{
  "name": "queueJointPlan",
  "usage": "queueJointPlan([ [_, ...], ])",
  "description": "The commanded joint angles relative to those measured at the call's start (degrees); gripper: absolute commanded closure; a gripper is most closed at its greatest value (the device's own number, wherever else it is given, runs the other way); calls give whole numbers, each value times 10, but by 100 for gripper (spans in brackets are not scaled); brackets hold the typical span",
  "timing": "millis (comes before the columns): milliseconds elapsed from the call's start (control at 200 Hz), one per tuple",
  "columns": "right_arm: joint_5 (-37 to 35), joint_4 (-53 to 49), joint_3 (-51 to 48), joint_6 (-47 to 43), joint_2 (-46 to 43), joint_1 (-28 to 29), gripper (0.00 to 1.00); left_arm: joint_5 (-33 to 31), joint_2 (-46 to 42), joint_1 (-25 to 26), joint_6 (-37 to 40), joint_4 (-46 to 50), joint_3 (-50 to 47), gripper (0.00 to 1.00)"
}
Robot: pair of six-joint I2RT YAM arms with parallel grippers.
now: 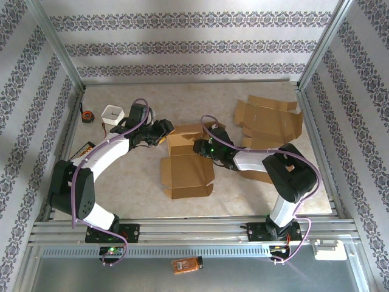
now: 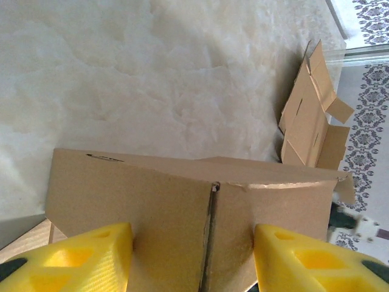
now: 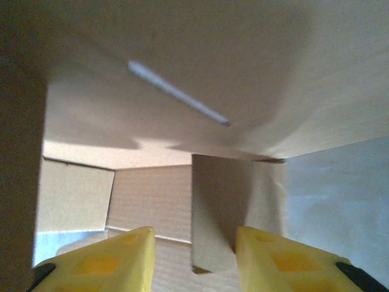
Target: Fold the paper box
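Note:
The brown paper box lies half folded in the middle of the table, its back wall raised and its front panels spread flat. My left gripper is at the back left corner of the box. In the left wrist view the box's wall and a slit between two panels span the space between the yellow fingers; the left gripper is partly shut. My right gripper reaches in from the right. Inside the box, a narrow upright flap stands between the jaws of the right gripper, close to the right finger, with a gap on the left.
A second flat cardboard blank lies at the back right, and shows in the left wrist view as well. A white square object and a small tape measure sit at the back left. A metal frame rail runs along the near edge.

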State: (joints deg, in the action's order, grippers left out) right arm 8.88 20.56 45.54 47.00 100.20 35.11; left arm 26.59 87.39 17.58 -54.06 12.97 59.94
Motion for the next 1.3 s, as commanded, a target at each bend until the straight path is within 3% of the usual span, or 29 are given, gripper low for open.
queueJointPlan([
  [0, 20, 25, 1, 15, 14, 7, 59, 3, 9, 12, 8, -3, 7, 46],
  [150, 10, -4, -13, 6, -42, 4, 56, -10, -5, 12, 12, 7, 2, 46],
  [400, -3, -107, -77, -46, -213, 4, 45, -33, -15, 12, 22, 29, 6, 46],
  [575, -110, -162, -117, -134, -343, -2, 34, -34, -19, 15, 22, 30, 7, 46],
  [660, -169, -149, -132, -170, -359, -23, 22, -33, -17, 17, 20, 29, 7, 46],
  [784, -123, -138, -112, -203, -323, -77, 19, -31, -16, 21, 19, 27, 10, 46],
  [879, -80, -139, -83, -219, -272, -98, 25, -33, -17, 21, 19, 27, 9, 46],
  [1024, -53, -112, -56, -230, -192, -98, 43, -31, -15, 22, 18, 24, 9, 46],
  [1154, -68, -88, -50, -235, -149, -86, 57, -36, -15, 22, 22, 30, 9, 46],
  [1294, -85, -90, -45, -253, -140, -68, 66, -40, -18, 22, 23, 32, 7, 46],
])
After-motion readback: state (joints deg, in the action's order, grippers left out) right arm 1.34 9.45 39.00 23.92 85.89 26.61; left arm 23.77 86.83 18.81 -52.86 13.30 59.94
